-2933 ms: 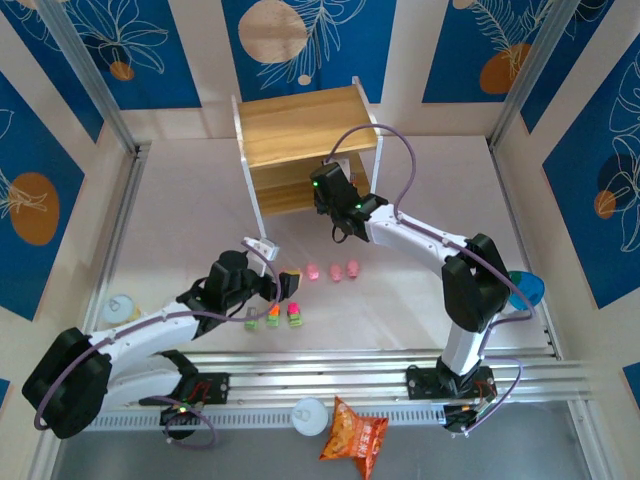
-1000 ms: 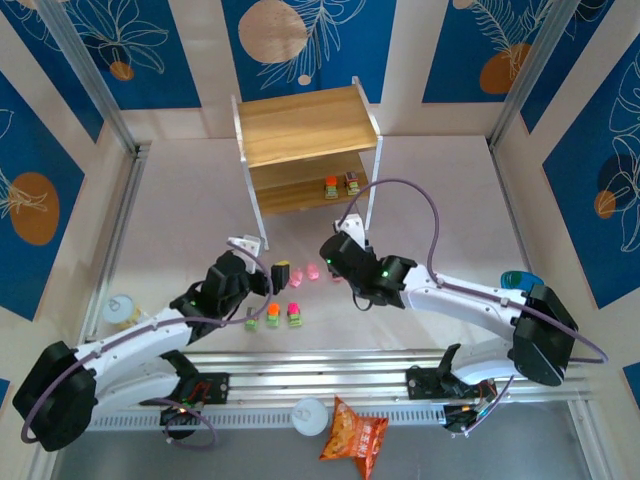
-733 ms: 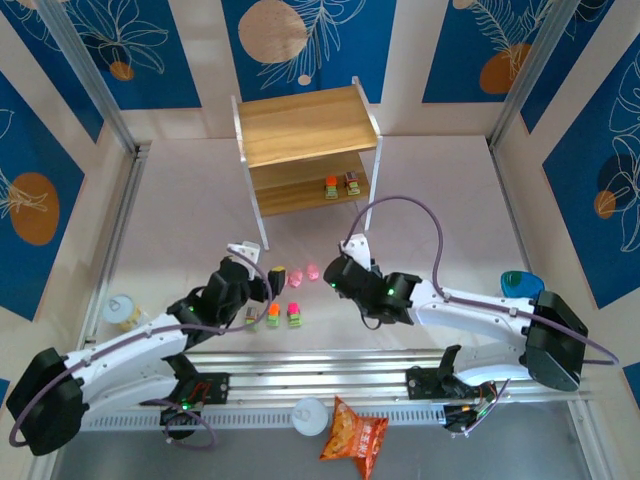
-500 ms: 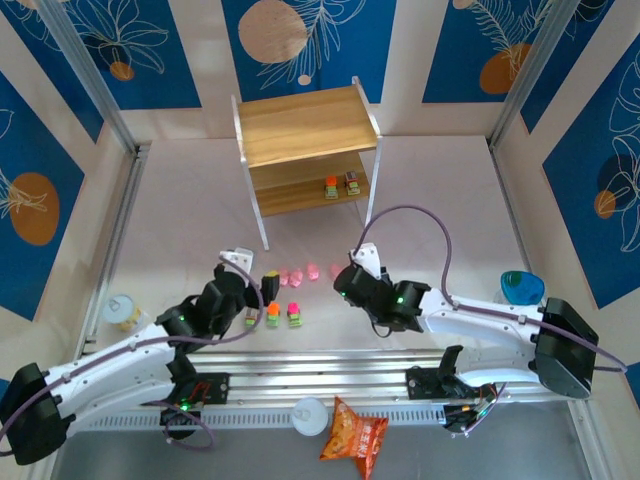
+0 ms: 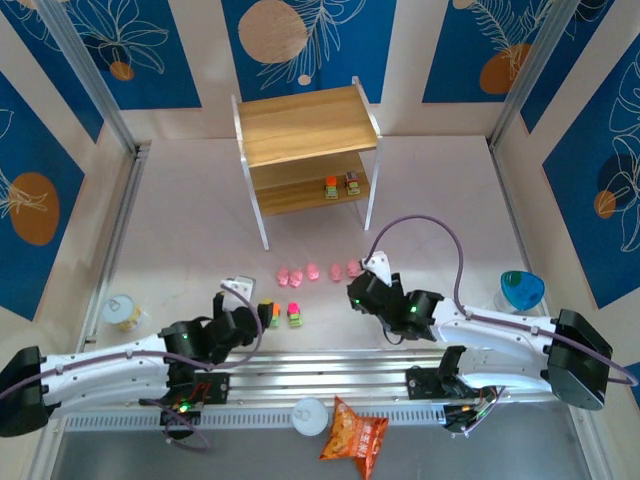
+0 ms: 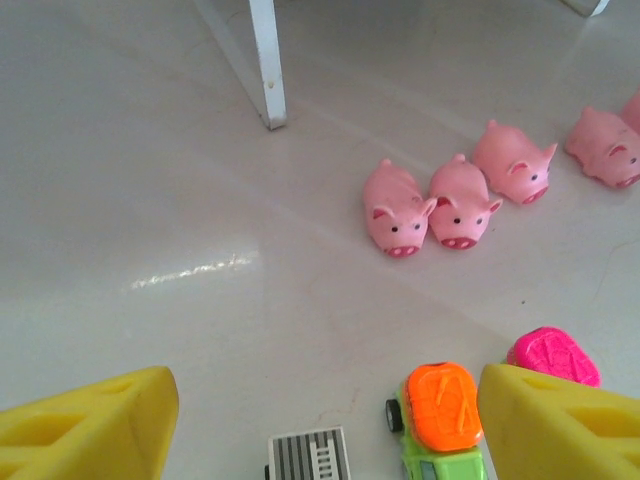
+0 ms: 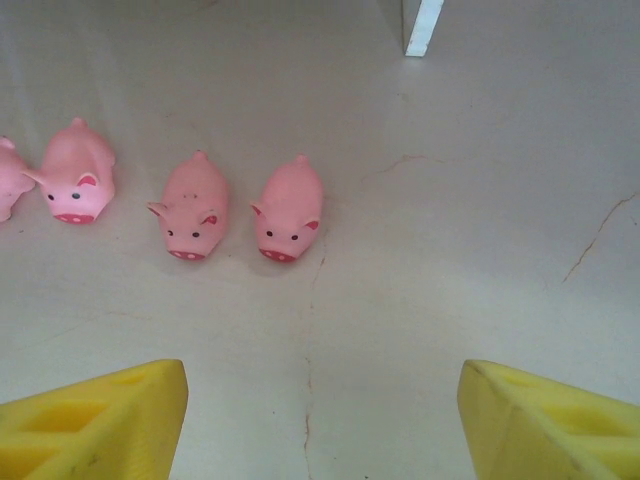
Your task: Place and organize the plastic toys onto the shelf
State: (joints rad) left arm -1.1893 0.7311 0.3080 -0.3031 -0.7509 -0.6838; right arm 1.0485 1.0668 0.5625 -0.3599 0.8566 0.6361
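Left claw (image 6: 325, 405) apart, empty, over blocky toys (image 6: 308, 450); closing here may nudge orange-topped toy (image 6: 444, 408) sideways. Right claw (image 7: 322, 395) apart, empty, short of pigs (image 7: 288, 208); could shove them.

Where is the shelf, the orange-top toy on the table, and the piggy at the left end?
shelf (image 5: 305, 125): top external view, on its top wooden board.
orange-topped toy (image 6: 445, 405): left wrist view, on its orange top.
left-end piggy (image 6: 392, 205): left wrist view, on its back.
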